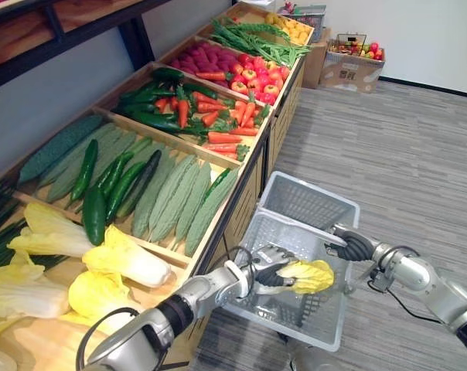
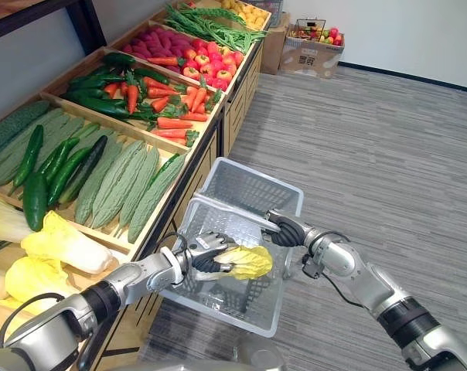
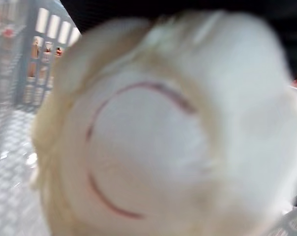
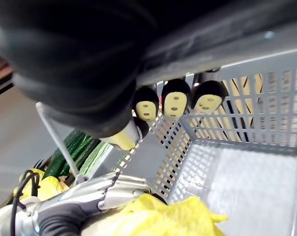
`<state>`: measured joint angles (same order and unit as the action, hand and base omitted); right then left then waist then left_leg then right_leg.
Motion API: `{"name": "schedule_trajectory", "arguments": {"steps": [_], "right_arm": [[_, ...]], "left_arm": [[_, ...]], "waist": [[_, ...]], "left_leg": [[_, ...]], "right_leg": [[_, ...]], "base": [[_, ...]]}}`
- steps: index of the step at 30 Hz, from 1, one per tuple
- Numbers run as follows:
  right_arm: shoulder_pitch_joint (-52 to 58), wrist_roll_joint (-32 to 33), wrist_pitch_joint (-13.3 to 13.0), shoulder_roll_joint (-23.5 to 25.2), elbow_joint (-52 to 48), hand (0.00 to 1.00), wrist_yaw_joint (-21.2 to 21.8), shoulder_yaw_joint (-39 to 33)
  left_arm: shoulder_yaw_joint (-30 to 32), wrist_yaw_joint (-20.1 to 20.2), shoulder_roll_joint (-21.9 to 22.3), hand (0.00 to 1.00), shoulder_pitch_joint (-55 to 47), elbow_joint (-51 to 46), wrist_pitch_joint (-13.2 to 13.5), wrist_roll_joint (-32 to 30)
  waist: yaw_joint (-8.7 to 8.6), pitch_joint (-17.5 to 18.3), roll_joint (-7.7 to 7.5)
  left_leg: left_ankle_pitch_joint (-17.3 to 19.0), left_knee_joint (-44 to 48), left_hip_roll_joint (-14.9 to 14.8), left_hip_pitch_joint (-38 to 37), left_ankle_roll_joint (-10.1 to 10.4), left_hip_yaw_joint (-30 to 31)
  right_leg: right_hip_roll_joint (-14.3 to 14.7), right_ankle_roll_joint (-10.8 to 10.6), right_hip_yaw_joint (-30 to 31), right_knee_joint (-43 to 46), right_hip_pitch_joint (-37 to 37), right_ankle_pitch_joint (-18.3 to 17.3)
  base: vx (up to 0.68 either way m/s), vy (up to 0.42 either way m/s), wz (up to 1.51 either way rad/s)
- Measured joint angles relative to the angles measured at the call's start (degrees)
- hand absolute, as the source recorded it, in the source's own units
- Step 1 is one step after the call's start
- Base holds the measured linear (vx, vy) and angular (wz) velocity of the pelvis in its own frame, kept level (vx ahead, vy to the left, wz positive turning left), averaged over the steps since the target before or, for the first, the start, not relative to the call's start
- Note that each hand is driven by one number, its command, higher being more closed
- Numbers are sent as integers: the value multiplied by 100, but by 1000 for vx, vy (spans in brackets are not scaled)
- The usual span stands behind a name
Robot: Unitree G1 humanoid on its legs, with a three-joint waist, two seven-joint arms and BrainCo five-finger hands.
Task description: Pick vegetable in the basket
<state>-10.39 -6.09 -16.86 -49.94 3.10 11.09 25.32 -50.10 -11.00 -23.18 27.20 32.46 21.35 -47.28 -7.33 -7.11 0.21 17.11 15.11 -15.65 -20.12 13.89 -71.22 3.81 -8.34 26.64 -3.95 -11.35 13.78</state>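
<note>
A yellow-leaved cabbage (image 1: 309, 276) hangs over the open top of the grey plastic basket (image 1: 318, 205), with my left hand (image 1: 270, 272) opening around its white stem end. That pale stem end (image 3: 153, 147) sits close before the left wrist camera. My right hand (image 1: 352, 246) is shut on the basket's metal handle (image 1: 307, 225) and holds the basket up beside the shelf. In the right wrist view the right hand's fingers (image 4: 174, 101) curl round the handle bar, with the cabbage (image 4: 163, 219) and my left hand (image 4: 106, 194) below.
A wooden produce shelf (image 1: 218, 224) runs along the left with more cabbages (image 1: 125, 259), cucumbers (image 1: 102, 189), bitter gourds (image 1: 183, 201), carrots (image 1: 218, 116), apples (image 1: 260, 77) and green beans. Boxes of fruit (image 1: 356, 54) stand at the far wall. Grey carpet lies to the right.
</note>
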Motion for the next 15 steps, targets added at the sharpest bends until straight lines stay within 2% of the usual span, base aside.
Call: {"name": "schedule_trajectory", "arguments": {"steps": [11, 15], "right_arm": [[91, 42, -1, -158, 7, 100, 65, -1], [298, -80, -1, -155, 115, 100, 62, -65]], "left_arm": [[-138, 3, 108, 0, 142, -7, -67, -131], [-136, 16, 103, 0, 141, -375, -79, -98]], "waist": [[-71, -37, -69], [-65, -37, -69]], "left_leg": [[-1, -4, 17, 103, -8, 276], [-13, -17, 20, 208, -30, 467]], "right_leg": [[-143, 0, -170, -59, 69, 0], [-228, 0, -318, -79, 73, 0]], "base": [[-17, -9, 10], [-36, -24, 20]]}}
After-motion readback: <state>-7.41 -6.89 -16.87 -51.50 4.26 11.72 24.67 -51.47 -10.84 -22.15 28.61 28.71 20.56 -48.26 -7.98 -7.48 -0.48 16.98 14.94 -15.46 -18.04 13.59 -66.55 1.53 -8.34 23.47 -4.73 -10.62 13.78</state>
